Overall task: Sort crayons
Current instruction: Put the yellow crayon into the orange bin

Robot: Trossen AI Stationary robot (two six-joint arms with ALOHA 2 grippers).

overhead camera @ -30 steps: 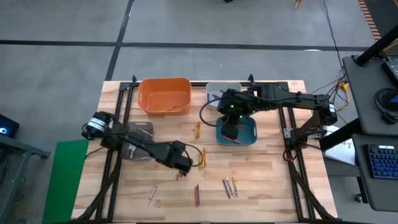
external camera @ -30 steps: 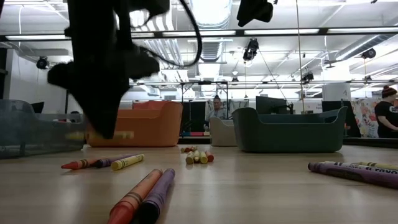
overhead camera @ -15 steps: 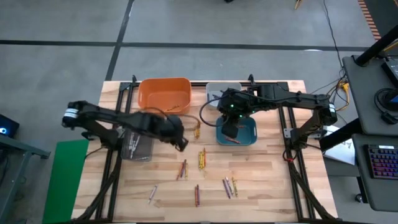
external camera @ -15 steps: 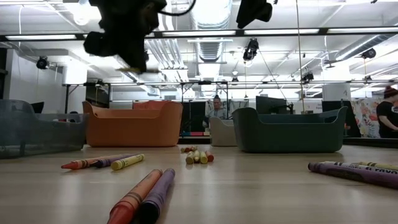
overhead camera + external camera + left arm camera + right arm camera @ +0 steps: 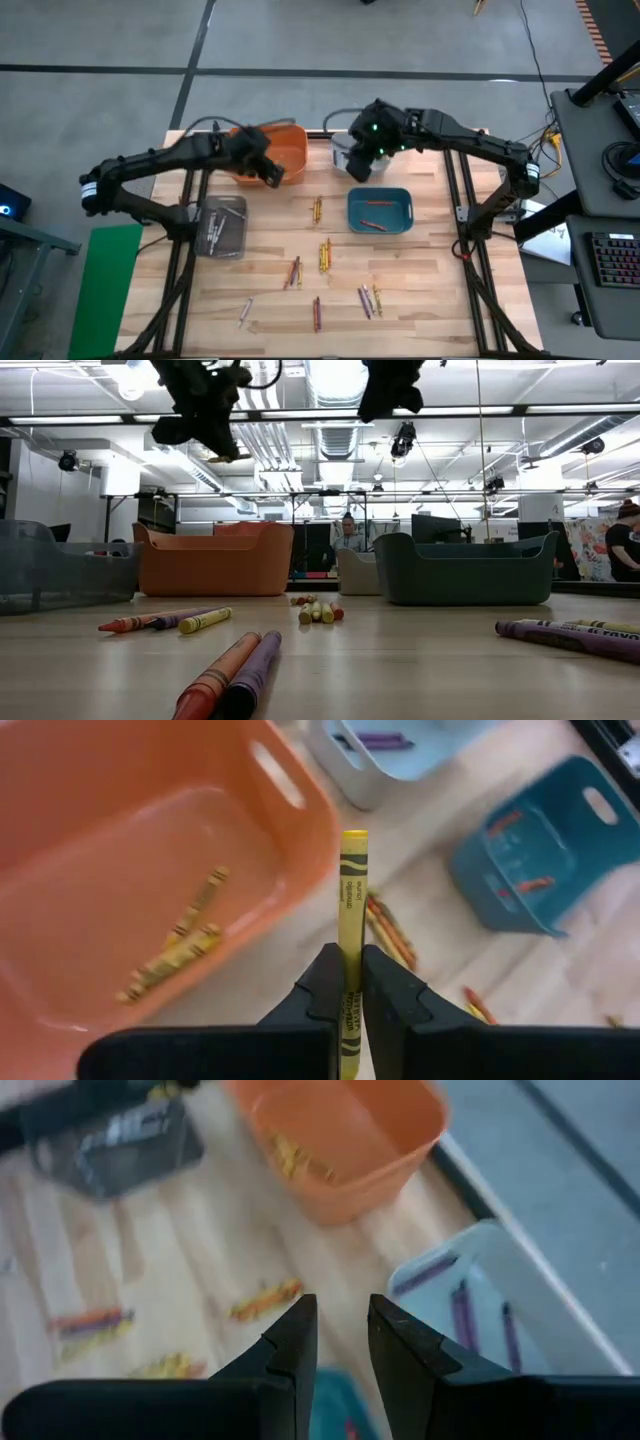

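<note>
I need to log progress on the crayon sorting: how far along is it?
Partly done. Yellow crayons lie in the orange bin, others in the teal bin and white bin. The left tool holds a yellow crayon by the orange bin. Loose crayons remain on the table.

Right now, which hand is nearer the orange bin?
Left. The left hand hangs over the orange bin's near edge, shut on a yellow crayon. The right hand, empty, is over the white bin beside it.
</note>
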